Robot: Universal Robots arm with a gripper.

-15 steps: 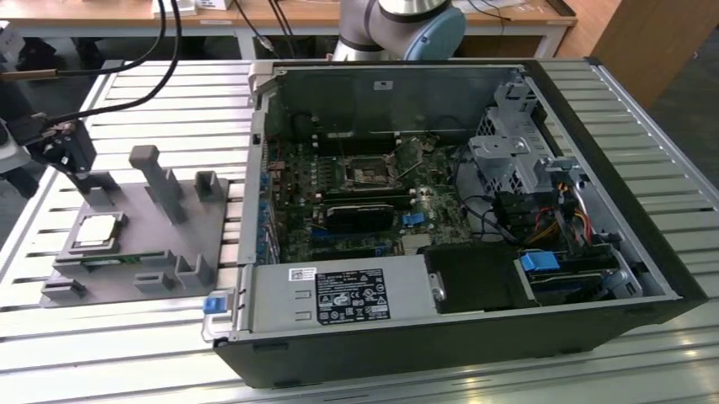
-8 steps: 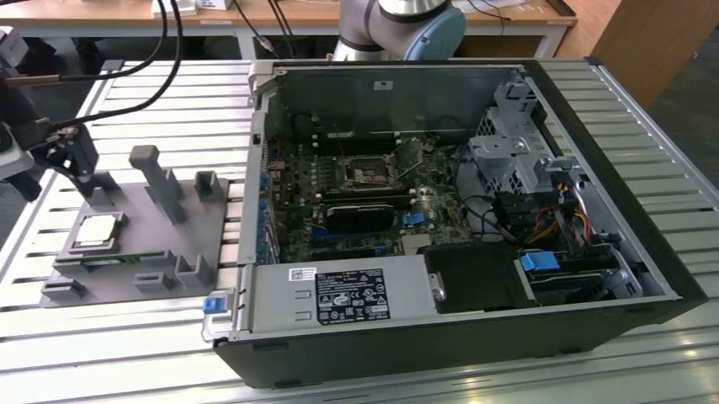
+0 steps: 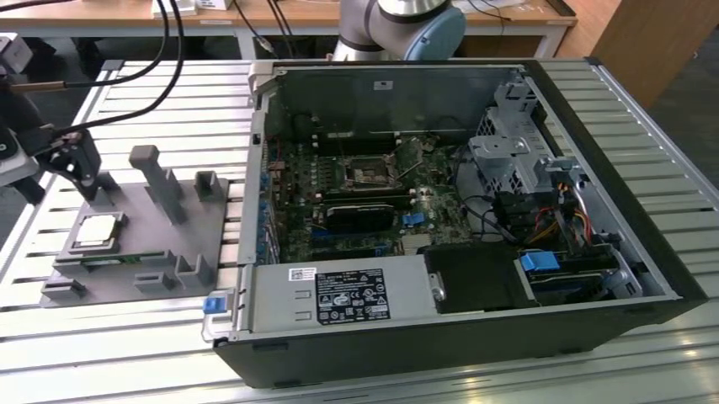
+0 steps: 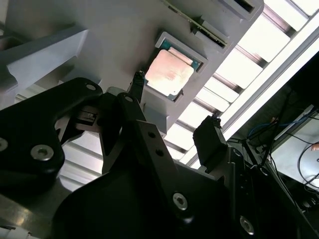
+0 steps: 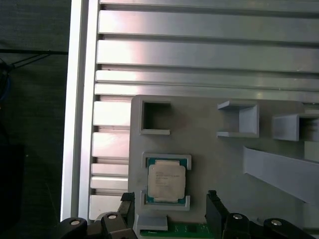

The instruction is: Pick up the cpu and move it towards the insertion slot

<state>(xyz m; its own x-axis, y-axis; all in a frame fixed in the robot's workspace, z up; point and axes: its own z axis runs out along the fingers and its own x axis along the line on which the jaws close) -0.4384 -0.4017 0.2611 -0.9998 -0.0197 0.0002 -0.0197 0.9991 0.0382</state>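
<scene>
**Hovering wide open above the cpu on the grey fixture**

The gripper (image 3: 81, 172) hangs over the grey fixture (image 3: 141, 246), at the corner of it on the exterior view's left and farther from the camera. Its jaws stand wide apart and hold nothing. In the first wrist view the two black fingers (image 5: 212, 200) sit either side of the gripper's midline (image 5: 169, 199), spread wider than the chip. In the second wrist view the gripper (image 4: 175, 105) is again spread, with one fingertip (image 4: 212, 135) clear of the fixture's surface.

The cpu (image 3: 96, 229) lies flat in a shallow square pocket of the fixture, silvery metal top facing up. No finger touches it. In both wrist views the cpu (image 5: 166, 181) (image 4: 169, 74) sits square in that pocket, with a thin rim of the pocket showing around it.

A thin green memory strip (image 5: 190, 229) rests in a narrow groove of the fixture just beside the cpu's pocket. Several upright grey posts (image 3: 154, 181) rise from the fixture's top.

The fixture lies on a slotted aluminium table (image 3: 168, 109). Just beside the fixture, on the exterior view's right of it, an open computer case (image 3: 629, 227) lies on its side. The insertion slot (image 3: 368, 175) is a dark square on the board inside the case, well apart from the fixture.
</scene>
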